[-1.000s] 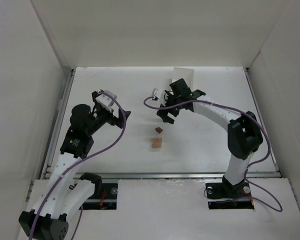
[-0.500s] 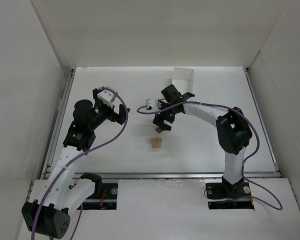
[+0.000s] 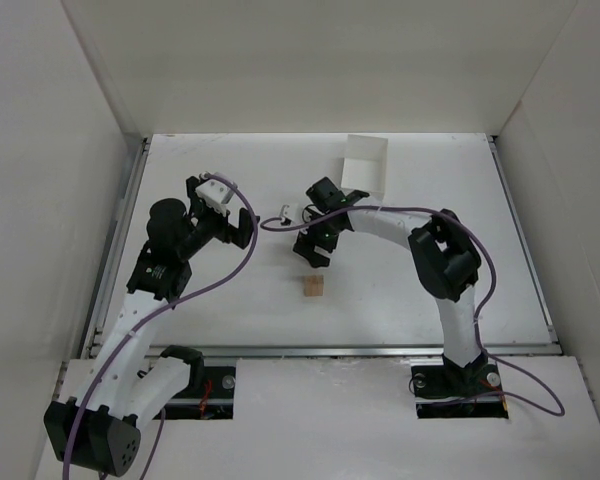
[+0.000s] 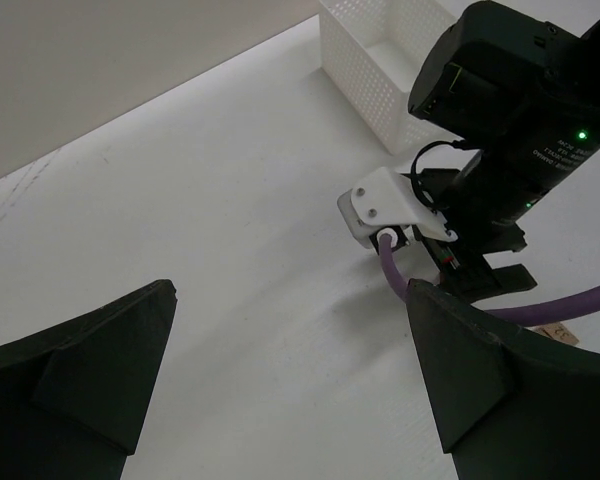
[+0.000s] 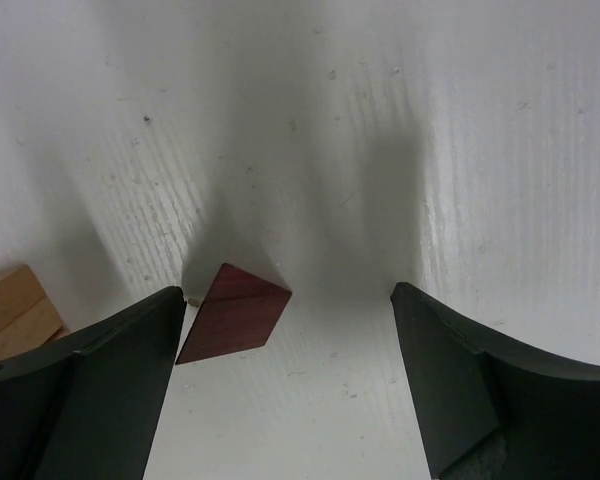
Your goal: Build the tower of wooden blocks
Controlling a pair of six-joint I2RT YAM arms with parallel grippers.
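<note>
The dark reddish-brown block (image 5: 235, 312) lies on the white table between my right gripper's open fingers, close to the left finger (image 5: 110, 370). My right gripper (image 5: 288, 300) is low over it and holds nothing. In the top view the right gripper (image 3: 314, 252) hides this block. A light tan block (image 3: 313, 287) sits just in front of it, and its edge also shows in the right wrist view (image 5: 10, 312). My left gripper (image 3: 242, 228) is open and empty, left of the blocks, with only bare table between its fingers in the left wrist view (image 4: 288, 300).
A white square box (image 3: 365, 164) stands at the back of the table, behind the right gripper; it also shows in the left wrist view (image 4: 375, 55). White walls enclose the table on three sides. The right arm's wrist (image 4: 500, 150) fills the right of the left wrist view.
My right gripper has swung left and towards the near edge, coming down around the dark block. The left arm has shifted slightly between the first two frames and then stayed put.
</note>
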